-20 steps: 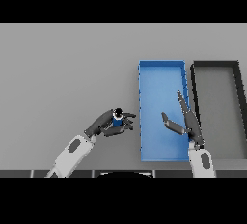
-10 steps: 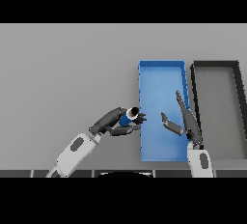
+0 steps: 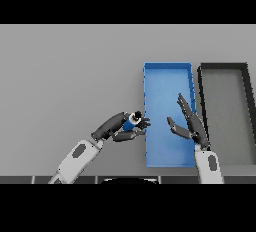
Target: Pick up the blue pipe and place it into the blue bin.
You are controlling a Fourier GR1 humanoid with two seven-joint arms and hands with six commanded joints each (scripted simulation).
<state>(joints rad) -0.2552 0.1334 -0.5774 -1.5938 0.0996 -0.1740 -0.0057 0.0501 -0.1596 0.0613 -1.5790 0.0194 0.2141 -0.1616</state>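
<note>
- Head view: we count one blue pipe (image 3: 132,121), one blue bin (image 3: 167,114), one black bin (image 3: 226,113).
- Our left hand (image 3: 121,127) curls its fingers around the pipe at the blue bin's left wall, its open end facing upward-right.
- Our right hand (image 3: 189,124) hovers over the blue bin, fingers spread straight.

One blue pipe (image 3: 132,121), short, with a dark open end. Two bins on the counter (image 3: 70,76): one blue bin (image 3: 167,71), one black bin (image 3: 223,68), side by side. Two hands in view: left hand (image 3: 120,127) with fingers curled round the pipe, right hand (image 3: 189,122) with fingers straight. One grey counter under everything.
</note>
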